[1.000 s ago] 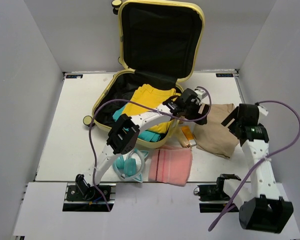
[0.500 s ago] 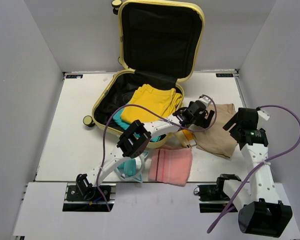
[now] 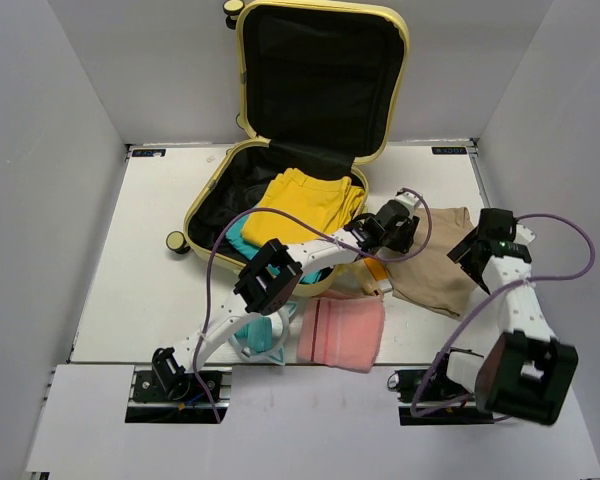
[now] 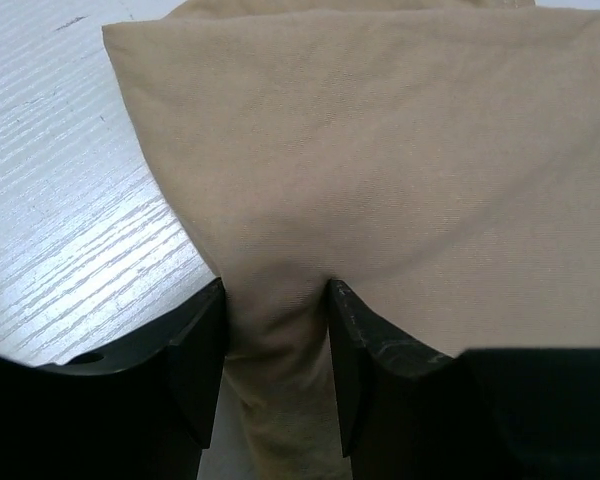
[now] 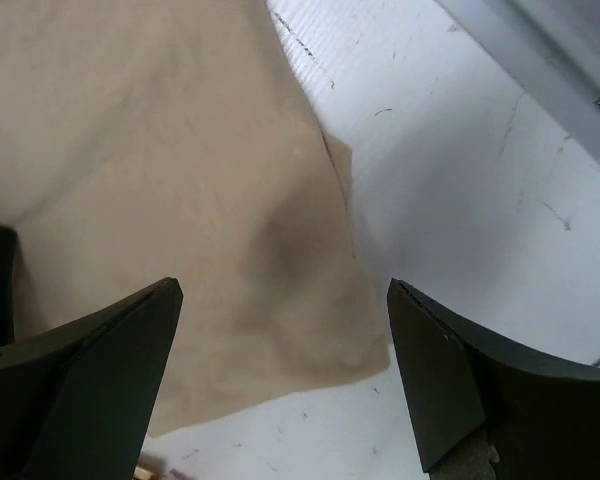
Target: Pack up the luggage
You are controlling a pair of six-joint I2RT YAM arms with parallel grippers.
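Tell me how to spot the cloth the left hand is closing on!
Find the pale yellow hard-shell suitcase lying open at the back of the white table. Just right of it lies a flat beige cloth, with the left hand closing on it. Unlike the pink cloth nearby, it is tan.

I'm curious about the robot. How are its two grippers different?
The left gripper is closing on a fold of the tan cloth; the right gripper is open, holding nothing. The left gripper is on the cloth's suitcase side, the right gripper opposite. Both point at that cloth.
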